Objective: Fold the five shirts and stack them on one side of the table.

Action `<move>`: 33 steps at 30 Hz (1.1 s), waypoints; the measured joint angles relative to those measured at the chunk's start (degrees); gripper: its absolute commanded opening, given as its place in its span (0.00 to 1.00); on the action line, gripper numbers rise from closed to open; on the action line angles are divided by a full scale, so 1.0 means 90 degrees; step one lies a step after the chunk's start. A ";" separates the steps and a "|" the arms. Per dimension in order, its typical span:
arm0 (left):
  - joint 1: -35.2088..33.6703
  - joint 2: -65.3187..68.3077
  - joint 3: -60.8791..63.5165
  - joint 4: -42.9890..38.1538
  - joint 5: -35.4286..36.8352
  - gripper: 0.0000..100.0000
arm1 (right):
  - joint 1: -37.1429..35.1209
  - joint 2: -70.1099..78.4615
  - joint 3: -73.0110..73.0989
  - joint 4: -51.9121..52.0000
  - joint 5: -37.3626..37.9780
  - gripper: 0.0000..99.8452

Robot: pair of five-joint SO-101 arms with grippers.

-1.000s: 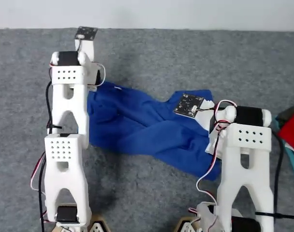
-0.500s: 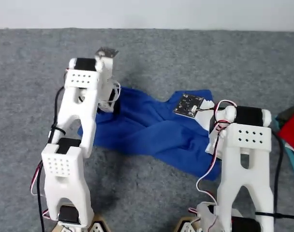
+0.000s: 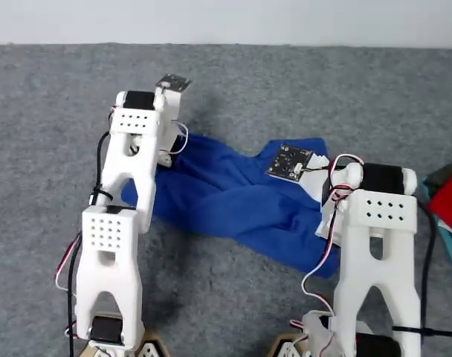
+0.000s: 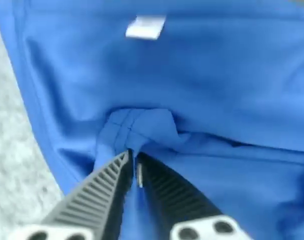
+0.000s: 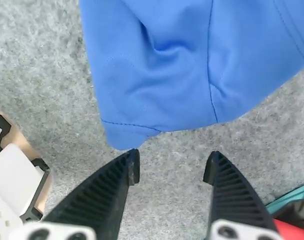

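Blue shirt (image 3: 233, 201) lies rumpled across the middle of the bench (image 3: 285, 89), between the two arms.

Left tool (image 4: 133, 161): jaws all but closed, pinching a raised fold of the shirt near its far left corner. A white label (image 4: 146, 26) sits on the fabric just beyond the pinch. I cannot tell how much fabric is between the jaws.

Right tool (image 5: 173, 162): jaws wide apart, holding nothing, over bare bench just off the shirt's near right corner, not touching it.

From above, the left arm (image 3: 126, 186) covers the shirt's left edge and the right arm (image 3: 375, 238) covers its right end. I cannot make out the full outline, sleeves or collar.

Red and teal cloth (image 3: 449, 201) sits at the right bench edge, cut off by the frame. I cannot tell how many pieces there are or whether they are folded.
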 measured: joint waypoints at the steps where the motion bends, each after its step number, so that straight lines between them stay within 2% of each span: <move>1: 0.0000 0.0107 -0.0195 0.0000 -0.0039 0.01 | 0.0010 0.0000 0.0000 0.0000 0.0000 0.22; 9: -0.0010 0.0166 -0.0674 0.0020 -0.0088 0.01 | 0.0000 0.0000 0.0000 0.0000 0.0000 0.22; 18: 0.0000 -0.1387 -0.0674 0.0020 -0.0088 0.01 | 0.0010 0.0000 0.0000 0.0000 0.0000 0.22; 23: -0.0020 -0.1543 -0.0674 0.0020 -0.0088 0.01 | 0.0000 0.0000 0.0000 0.0000 0.0000 0.22; 28: -0.0244 -0.1065 -0.0674 -0.0576 0.0127 0.02 | 0.0010 0.0000 0.0000 0.0020 0.0000 0.22; 33: -0.0508 -0.0469 -0.0674 -0.1192 0.0674 0.12 | 0.0098 0.0000 0.0000 0.0098 0.0000 0.22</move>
